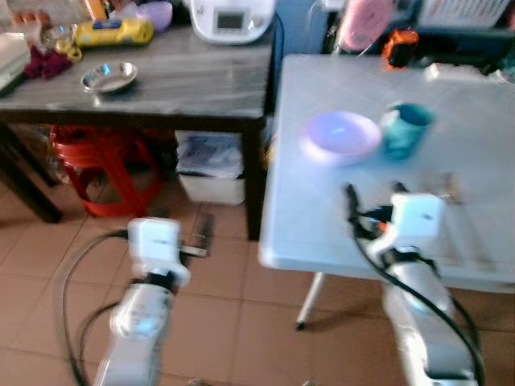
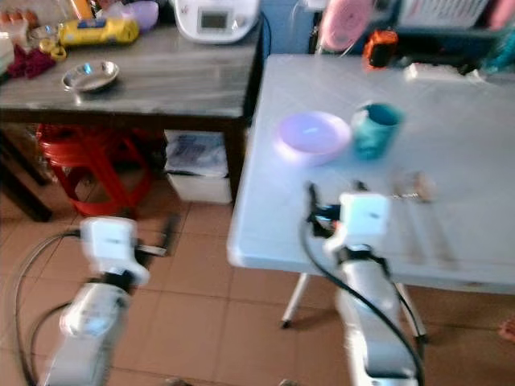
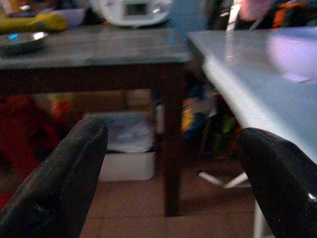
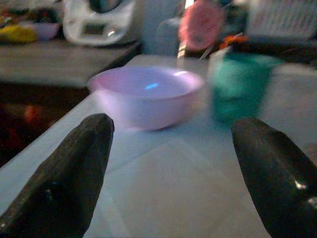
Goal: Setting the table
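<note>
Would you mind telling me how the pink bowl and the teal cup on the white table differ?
The bowl is pale pink, wide and shallow; the cup is teal, narrower and taller. The bowl sits nearer the table's left edge, with the cup to its right. Both stand upright, side by side, ahead of the right gripper, whose jaws are open.

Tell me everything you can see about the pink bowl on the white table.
The bowl is pale pink to lilac, round and shallow, and looks like smooth plastic with a light sheen inside. It stands upright and looks empty. It rests on the white table, near the edge that faces the dark table. A teal cup stands close beside it on the robot's right; whether they touch is unclear in the blur. The right claw, open, is well above the tabletop, pointing at the bowl, not touching it.
</note>
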Motion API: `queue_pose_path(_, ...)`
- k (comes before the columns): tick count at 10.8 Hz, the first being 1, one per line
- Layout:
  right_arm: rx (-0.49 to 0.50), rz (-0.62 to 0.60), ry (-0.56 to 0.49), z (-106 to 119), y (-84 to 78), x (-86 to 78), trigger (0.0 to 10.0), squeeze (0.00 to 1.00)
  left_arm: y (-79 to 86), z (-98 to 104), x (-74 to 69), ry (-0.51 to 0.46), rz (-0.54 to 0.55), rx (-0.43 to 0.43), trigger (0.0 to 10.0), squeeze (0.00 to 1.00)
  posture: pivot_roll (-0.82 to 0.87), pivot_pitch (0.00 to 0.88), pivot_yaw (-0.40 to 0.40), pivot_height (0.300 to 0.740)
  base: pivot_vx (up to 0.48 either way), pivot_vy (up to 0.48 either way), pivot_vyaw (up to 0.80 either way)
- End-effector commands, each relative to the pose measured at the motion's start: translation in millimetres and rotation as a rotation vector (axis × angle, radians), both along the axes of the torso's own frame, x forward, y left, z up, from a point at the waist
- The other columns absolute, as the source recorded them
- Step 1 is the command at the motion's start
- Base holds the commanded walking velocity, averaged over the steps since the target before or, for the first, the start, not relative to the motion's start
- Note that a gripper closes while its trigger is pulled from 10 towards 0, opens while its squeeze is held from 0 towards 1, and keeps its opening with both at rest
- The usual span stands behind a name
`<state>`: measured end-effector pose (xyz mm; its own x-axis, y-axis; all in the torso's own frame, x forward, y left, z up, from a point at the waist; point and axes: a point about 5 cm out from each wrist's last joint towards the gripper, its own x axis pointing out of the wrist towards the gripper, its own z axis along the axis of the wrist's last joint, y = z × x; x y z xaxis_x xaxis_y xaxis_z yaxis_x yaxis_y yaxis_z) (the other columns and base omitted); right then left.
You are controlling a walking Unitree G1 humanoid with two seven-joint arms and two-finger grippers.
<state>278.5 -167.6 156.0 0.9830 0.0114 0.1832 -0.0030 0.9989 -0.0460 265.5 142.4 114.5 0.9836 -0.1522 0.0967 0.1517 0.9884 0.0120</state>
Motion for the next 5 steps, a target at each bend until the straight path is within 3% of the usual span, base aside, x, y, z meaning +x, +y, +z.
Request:
queue_pose_path(1, 0.006, 0.015, -0.015, 2.7, 5.4, 0.2, 10.0, 0.0, 8.9, -0.3, -0.7, 0.004, 0.019, 0.012, 10.0, 0.0, -0.08, 0.15, 0.033, 0.74, 0.0, 0.0, 0.0)
queue_pose_path(4, -0.006, 0.052, -0.044, 6.8, 9.0, 1.1, 10.0, 0.0, 10.4, 7.0, -1.0, -0.034, -0.017, -0.03, 10.0, 0.0, -0.07, 0.147, 0.035, 0.74, 0.0, 0.0, 0.0)
queue_pose_path(5, -0.002, 0.058, -0.045, 6.6, 10.7, 0.3, 10.0, 0.0, 9.3, 7.8, -2.4, -0.04, -0.045, -0.026, 10.0, 0.0, -0.07, 0.146, 0.035, 0.74, 0.277, 0.0, 0.0)
